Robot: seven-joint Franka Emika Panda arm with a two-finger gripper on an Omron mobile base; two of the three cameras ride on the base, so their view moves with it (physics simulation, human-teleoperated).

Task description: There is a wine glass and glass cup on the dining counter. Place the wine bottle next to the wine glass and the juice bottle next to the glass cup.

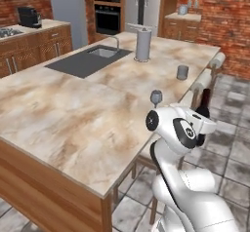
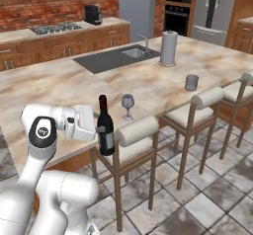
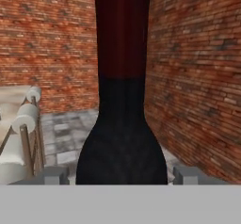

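Observation:
My gripper (image 2: pixel 100 126) is shut on the wine bottle (image 2: pixel 105 128), a dark bottle with a red-capped neck, held upright just off the near edge of the dining counter (image 2: pixel 59 88) beside a stool. In the hand view the wine bottle (image 3: pixel 121 138) rises between the fingertips (image 3: pixel 56 175). In the left base view the wine bottle (image 1: pixel 205 104) shows behind the hand. The wine glass (image 2: pixel 128 103) (image 1: pixel 156 97) stands on the counter edge just right of the bottle. The glass cup (image 2: pixel 191 82) (image 1: pixel 182 72) stands farther along the same edge. The juice bottle is out of view.
A white paper-towel roll (image 2: pixel 168 48) stands by the inset sink (image 2: pixel 134 53). Padded stools (image 2: pixel 140 130) (image 2: pixel 208 97) line the counter's near side, one right next to the bottle. Brick walls and a wall counter lie behind.

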